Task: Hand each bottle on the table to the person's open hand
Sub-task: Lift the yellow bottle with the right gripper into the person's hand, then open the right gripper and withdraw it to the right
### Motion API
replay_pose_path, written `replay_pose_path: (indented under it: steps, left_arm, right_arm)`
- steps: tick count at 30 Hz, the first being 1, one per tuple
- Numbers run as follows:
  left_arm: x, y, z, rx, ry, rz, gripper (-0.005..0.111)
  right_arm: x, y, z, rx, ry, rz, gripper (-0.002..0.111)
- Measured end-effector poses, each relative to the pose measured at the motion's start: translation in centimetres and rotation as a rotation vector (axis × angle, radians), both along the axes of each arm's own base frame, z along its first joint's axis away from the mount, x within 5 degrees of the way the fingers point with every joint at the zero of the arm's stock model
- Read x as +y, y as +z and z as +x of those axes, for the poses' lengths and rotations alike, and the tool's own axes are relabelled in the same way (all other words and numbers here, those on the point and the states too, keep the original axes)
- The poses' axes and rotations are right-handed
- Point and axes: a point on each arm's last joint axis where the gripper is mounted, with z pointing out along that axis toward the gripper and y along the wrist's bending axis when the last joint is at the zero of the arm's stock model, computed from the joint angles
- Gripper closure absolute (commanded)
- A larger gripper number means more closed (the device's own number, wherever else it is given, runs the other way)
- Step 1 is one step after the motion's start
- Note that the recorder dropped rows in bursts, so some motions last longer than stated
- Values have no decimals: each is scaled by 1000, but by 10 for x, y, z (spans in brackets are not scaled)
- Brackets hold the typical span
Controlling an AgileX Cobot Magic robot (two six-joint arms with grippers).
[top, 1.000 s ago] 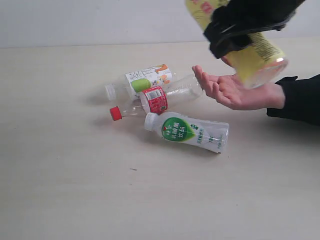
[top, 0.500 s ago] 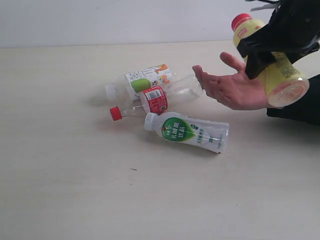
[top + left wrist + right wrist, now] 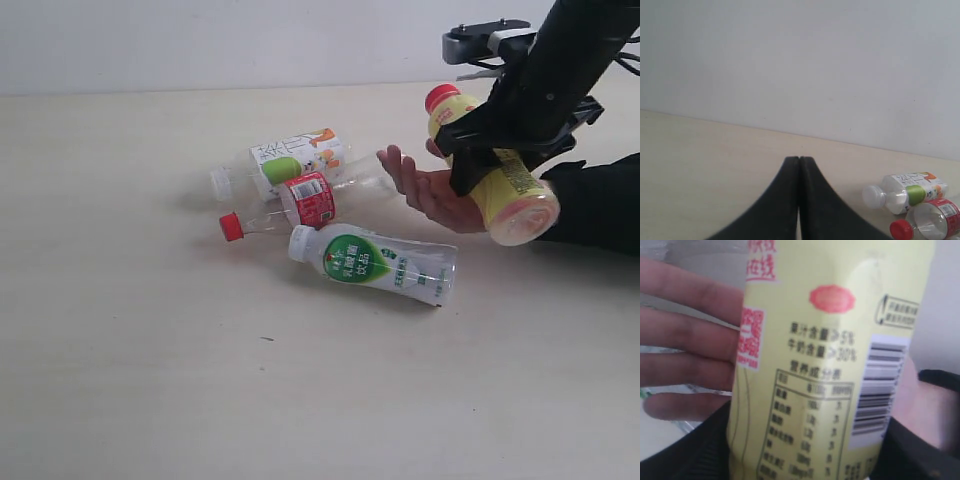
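1. Right gripper (image 3: 497, 148): black jaws clamped across the middle of the yellow-label bottle (image 3: 508, 188), one on each side of it. In the right wrist view the same grip (image 3: 800, 462) shows at the lower part of the label.
2. Yellow-label bottle: held in the air and tilted, red cap (image 3: 441, 98) high, base low and turned toward the black sleeve (image 3: 600, 205). It sits over the palm; I cannot tell if it touches it.
3. Person's open hand (image 3: 428, 187): palm up, fingers pointing toward the group of bottles, partly hidden behind the held bottle. The right wrist view shows its fingers (image 3: 685, 335) beyond the yellow label.
4. Left gripper (image 3: 799, 200): jaws pressed together with nothing between them, above bare table, apart from the bottles.
5. Fruit-print bottle (image 3: 288, 160): lying on its side, white cap to the left in the exterior view, farthest back of the three.
6. Red-label bottle (image 3: 312, 200): clear, lying on its side just in front of the fruit-print one.
7. Green-and-white bottle (image 3: 375, 263): lying on its side, nearest the exterior camera, close to the red-label one.
8. Table (image 3: 150, 380): pale wood grain, bearing the three loose bottles.
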Motion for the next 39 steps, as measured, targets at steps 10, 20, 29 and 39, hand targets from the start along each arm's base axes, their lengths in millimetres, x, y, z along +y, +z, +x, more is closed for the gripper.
replay_pose_path:
  steps: [10, 20, 29, 39]
  left_arm:
    - [0, 0, 0, 0, 0, 0, 106]
    - [0, 0, 0, 0, 0, 0, 106]
    - [0, 0, 0, 0, 0, 0, 106]
    - [0, 0, 0, 0, 0, 0, 106]
  right_arm:
    - [11, 2, -2, 14, 38, 116, 108]
    - [13, 2, -2, 12, 50, 113, 103]
    - [13, 1, -3, 12, 53, 112, 40]
    - [13, 2, -2, 2, 52, 110, 33]
